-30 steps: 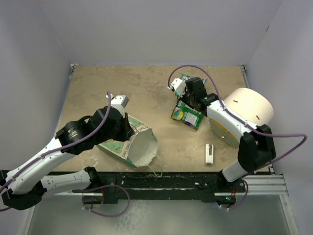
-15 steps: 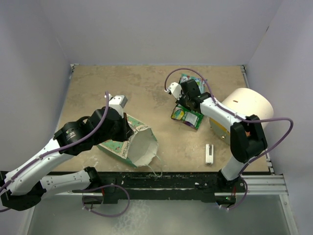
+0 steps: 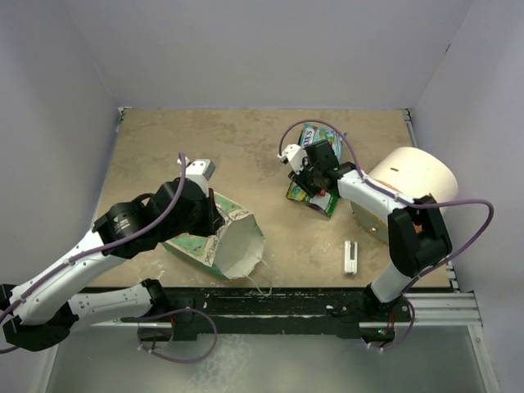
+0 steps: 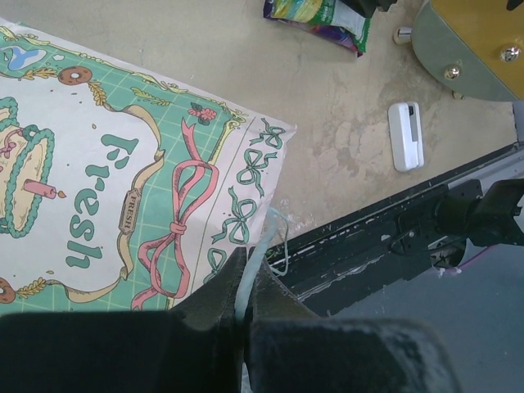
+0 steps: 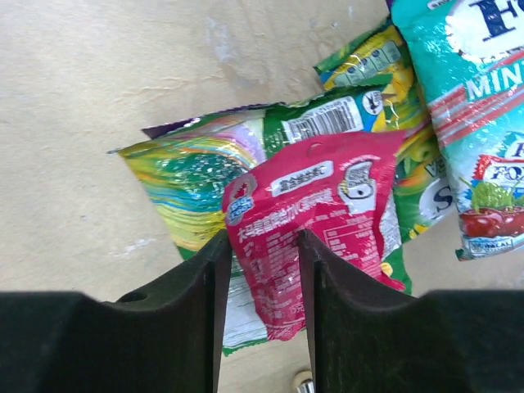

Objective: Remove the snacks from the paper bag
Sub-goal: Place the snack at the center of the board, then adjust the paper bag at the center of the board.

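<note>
The mint-green paper bag lies on its side, its white mouth facing the near edge. It also shows in the left wrist view. My left gripper is shut on the bag's rim. My right gripper is low over the snack pile, its jaws opening around a pink packet. Under it lies a yellow-green packet. A green mint packet lies just beyond.
A big cream cylinder with a dull yellow end lies to the right of the pile. A small white stick lies near the front edge. A black rail runs along the near edge. Walls close in on three sides.
My right gripper has moved a little toward the near side, over the yellow-green packet. The left arm and the bag have not moved.
</note>
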Action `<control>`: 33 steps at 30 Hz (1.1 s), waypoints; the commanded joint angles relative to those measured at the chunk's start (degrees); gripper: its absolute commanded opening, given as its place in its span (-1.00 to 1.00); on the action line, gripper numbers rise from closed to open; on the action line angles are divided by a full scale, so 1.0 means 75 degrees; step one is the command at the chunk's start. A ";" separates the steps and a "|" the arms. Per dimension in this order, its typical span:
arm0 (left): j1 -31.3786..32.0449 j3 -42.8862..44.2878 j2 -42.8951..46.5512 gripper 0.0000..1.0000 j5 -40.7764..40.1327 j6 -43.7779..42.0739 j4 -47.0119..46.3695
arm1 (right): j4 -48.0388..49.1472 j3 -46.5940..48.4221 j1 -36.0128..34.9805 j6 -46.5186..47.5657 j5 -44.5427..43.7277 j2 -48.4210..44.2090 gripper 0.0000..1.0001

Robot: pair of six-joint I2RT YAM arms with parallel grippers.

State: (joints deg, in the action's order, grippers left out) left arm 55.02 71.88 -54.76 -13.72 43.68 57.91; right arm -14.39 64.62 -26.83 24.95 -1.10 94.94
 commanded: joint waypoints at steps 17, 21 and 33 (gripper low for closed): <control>-0.0018 -0.0062 0.0184 -1.00 0.0063 0.0164 0.0050 | 0.0914 -0.0841 -0.0068 -0.0199 0.3487 -0.3591 0.19; -0.0018 -0.0258 0.0391 -1.00 0.0104 0.0658 0.0446 | 0.1832 -0.1881 -0.0553 -0.0364 0.4703 -0.4253 0.20; -0.0014 -0.0455 0.0720 -1.00 0.0123 0.2106 0.1968 | 0.5193 -0.3552 -0.3333 -0.1220 0.4955 -0.4463 0.24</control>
State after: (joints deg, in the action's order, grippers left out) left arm 55.02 66.83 -50.13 -11.25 54.35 66.61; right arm 10.83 40.42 -49.12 19.35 35.38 62.59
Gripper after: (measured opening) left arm 0.008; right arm 0.617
